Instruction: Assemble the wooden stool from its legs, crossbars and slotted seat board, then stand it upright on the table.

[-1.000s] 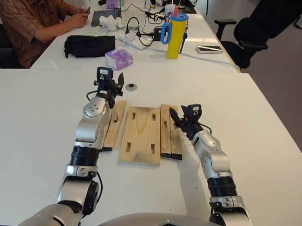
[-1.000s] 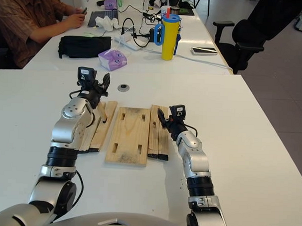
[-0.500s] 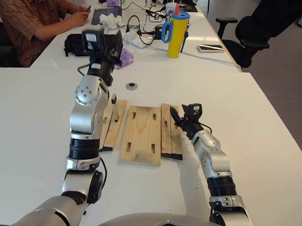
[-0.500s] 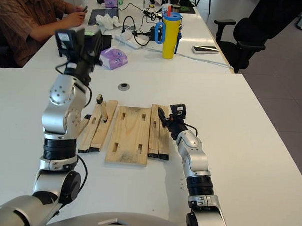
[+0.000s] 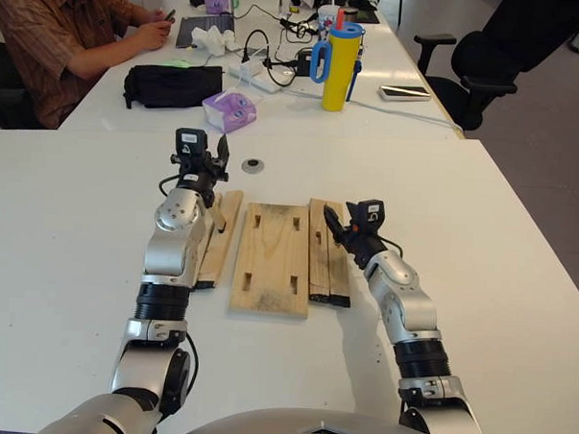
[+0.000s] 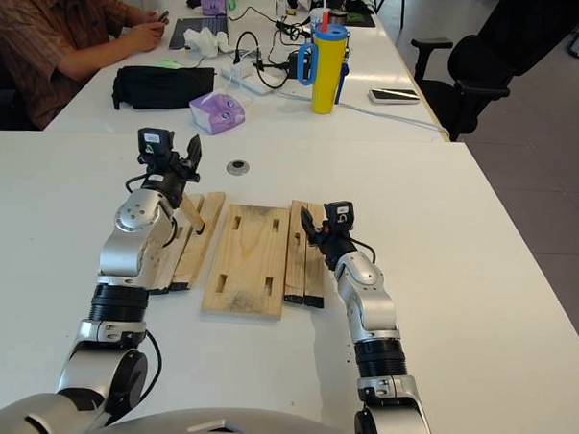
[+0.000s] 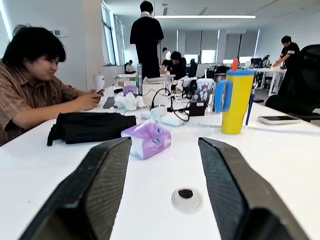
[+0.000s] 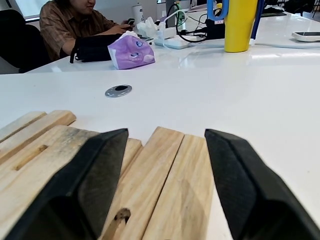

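The left claw (image 7: pixel 165 145) is spread and empty, near the pale wooden slats (image 5: pixel 221 238) left of the flat slotted wooden seat board (image 5: pixel 271 258). The right claw (image 8: pixel 165 134) is spread over the right-hand slats (image 5: pixel 320 266).

The left arm (image 5: pixel 176 239) reaches over the left planks (image 5: pixel 228 224) beside the seat board (image 5: pixel 271 259), hiding only part of them from view. The right gripper (image 5: pixel 334 222) covers part of the right planks (image 5: pixel 317 266). In the right wrist view, board and planks run off the picture's edge. A dark mark (image 8: pixel 121 215) on one plank is too blurred to make out.
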`<state>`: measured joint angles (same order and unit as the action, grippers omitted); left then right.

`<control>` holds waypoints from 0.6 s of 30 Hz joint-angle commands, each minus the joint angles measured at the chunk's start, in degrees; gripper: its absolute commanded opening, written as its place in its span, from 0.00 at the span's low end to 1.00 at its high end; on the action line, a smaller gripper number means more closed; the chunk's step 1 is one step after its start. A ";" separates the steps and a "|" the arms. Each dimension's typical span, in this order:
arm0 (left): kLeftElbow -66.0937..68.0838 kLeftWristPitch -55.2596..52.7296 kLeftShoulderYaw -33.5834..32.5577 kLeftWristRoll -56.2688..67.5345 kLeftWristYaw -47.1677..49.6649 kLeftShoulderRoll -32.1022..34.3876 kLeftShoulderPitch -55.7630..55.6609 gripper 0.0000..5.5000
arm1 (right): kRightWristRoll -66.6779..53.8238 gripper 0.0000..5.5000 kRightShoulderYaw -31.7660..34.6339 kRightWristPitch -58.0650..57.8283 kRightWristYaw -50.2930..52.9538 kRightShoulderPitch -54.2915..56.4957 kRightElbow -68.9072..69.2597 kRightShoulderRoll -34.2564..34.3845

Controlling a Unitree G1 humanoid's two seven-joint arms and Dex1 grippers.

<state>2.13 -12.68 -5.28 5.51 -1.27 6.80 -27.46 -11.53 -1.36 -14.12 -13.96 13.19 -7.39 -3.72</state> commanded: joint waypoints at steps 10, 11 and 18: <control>-33.43 -16.45 1.63 2.67 -1.31 0.99 23.24 0.45 | 0.70 0.52 -0.33 -1.52 -0.23 -1.94 1.80 -1.07; -33.99 -16.77 2.21 2.85 -1.86 0.90 25.21 0.45 | 0.77 0.52 -0.46 -1.74 -0.30 -2.03 1.85 -1.20; -28.06 -15.44 3.69 0.84 -2.56 0.98 28.70 0.45 | 1.00 0.52 -1.85 -2.74 -1.19 -2.39 2.21 -1.35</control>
<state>-28.69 -28.26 -1.91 6.67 -3.67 7.73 0.40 -10.65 -2.87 -16.03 -14.62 11.06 -6.03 -4.77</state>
